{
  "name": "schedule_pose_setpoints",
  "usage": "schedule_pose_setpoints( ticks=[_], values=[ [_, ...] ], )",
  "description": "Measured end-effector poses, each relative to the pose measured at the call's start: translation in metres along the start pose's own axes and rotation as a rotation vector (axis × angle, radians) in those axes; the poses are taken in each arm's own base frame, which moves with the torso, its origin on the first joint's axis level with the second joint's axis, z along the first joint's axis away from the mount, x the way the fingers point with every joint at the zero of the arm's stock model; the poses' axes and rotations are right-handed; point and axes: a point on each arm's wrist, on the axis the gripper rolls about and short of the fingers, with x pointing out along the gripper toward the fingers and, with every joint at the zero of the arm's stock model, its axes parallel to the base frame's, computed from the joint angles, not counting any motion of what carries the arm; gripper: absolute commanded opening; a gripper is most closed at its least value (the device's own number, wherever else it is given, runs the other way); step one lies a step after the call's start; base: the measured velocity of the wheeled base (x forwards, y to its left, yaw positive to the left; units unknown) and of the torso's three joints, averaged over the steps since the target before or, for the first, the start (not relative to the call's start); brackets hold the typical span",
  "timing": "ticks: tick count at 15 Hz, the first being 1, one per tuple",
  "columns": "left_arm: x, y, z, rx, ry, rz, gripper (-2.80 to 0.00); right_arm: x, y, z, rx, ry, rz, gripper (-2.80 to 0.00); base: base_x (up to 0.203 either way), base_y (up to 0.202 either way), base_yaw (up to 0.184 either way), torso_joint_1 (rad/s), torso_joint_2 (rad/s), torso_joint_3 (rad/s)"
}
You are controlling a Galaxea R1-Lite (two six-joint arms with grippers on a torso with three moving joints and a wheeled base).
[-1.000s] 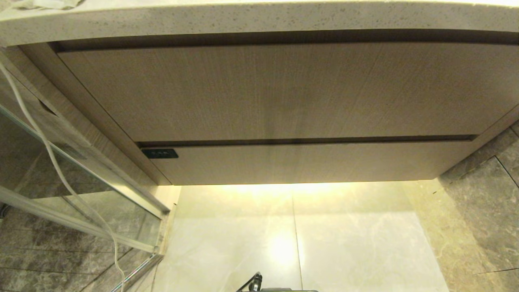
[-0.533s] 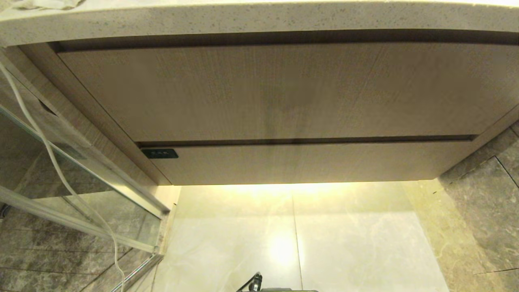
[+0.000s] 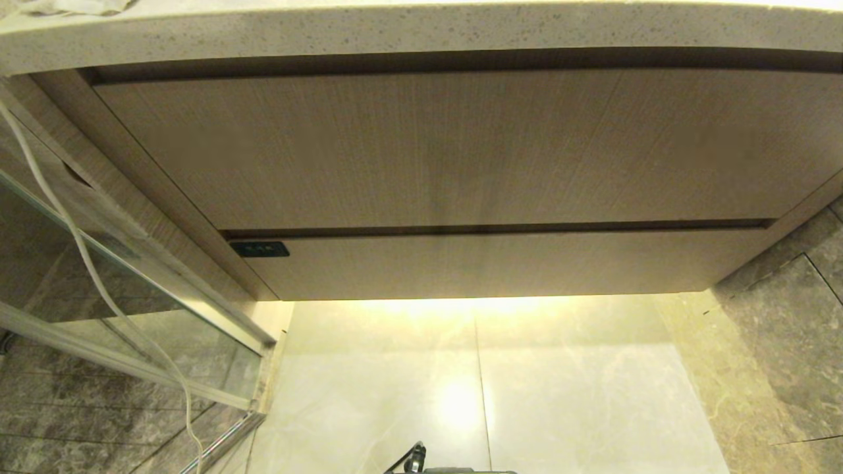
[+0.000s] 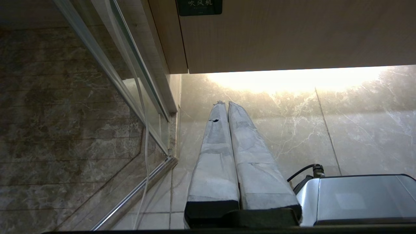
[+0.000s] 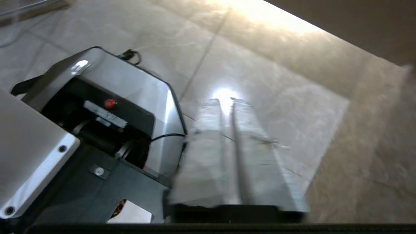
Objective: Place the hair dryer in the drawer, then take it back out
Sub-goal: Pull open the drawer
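Head view: drawer (image 3: 500, 263) shut flush under taller wood panel (image 3: 461, 148), long axis running left to right beneath stone surface (image 3: 421, 29); black label (image 3: 259, 249) at front's left end. No arm visible here. Left wrist view: left tool (image 4: 224, 103) pressed together, empty, tips aimed at lit floor (image 4: 357, 130) below drawer (image 4: 292, 32). Right wrist view: right tool (image 5: 227, 100) blurred, narrow slit between fingers, holding nothing, over floor beside robot base (image 5: 107, 97). Hair dryer nowhere visible.

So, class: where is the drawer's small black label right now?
In the head view the black label sits at the left end of the closed drawer, just under the taller panel.
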Motion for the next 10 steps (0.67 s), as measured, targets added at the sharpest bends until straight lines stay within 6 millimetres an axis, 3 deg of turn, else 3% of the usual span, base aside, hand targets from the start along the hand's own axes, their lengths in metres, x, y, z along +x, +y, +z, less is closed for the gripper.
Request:
schedule_pose_setpoints(
  ticks=[5,10],
  values=[
    [0.0,0.0,0.0,0.0,-0.001,0.0,-2.8,0.055,-0.029,0.038,-0.133,0.065,0.169,0.0,0.0,0.0,0.0,0.0,0.0,0.0],
    [0.0,0.0,0.0,0.0,0.0,0.0,-2.8,0.134,-0.04,0.047,-0.401,0.175,0.241,0.0,0.0,0.0,0.0,0.0,0.0,0.0]
  ],
)
